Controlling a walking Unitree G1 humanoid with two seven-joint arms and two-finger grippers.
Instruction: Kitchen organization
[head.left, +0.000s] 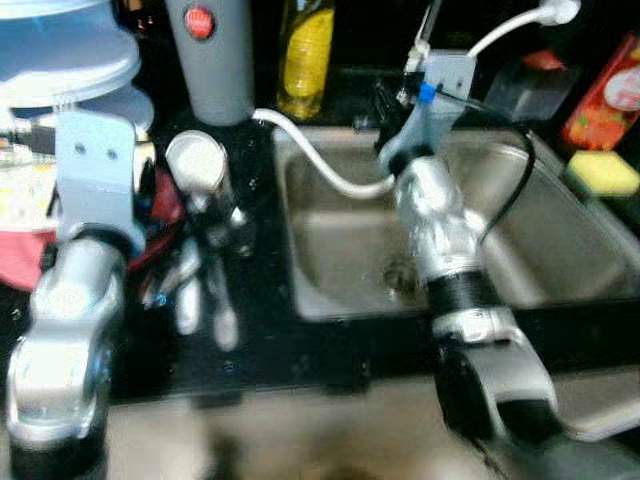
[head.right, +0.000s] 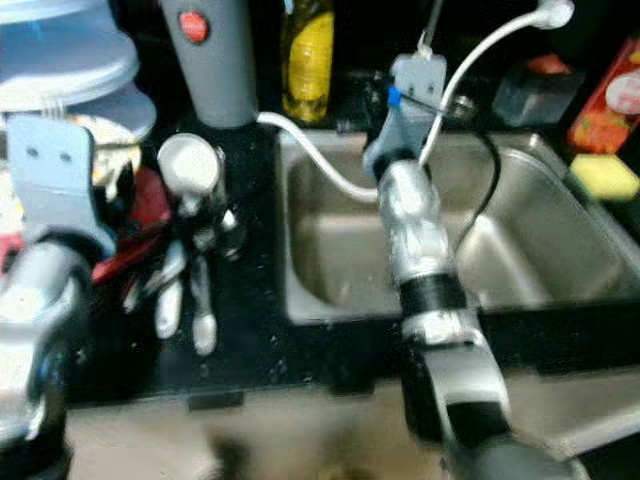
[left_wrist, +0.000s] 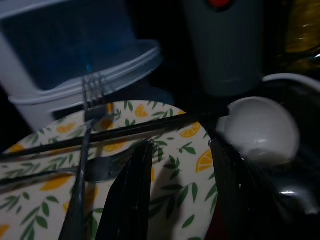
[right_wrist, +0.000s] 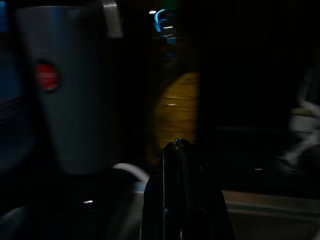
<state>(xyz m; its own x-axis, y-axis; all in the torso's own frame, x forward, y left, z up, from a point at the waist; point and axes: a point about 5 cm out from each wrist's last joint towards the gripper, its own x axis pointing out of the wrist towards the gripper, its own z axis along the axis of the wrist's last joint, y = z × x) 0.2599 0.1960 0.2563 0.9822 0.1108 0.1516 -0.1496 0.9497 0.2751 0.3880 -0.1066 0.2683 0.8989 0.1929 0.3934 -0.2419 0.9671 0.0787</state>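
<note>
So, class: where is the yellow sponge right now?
The sponge lies on the dark counter at the sink's far right corner, on the robot's right in the eye views, just below a red packet.

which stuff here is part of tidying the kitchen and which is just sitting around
Job in hand:
- lemon-print plate
- fork on it
- loose cutlery on the counter
- white cup
- left hand, over the plate

Just sitting around:
- yellow sponge
- yellow bottle
- grey tumbler
- sink
</note>
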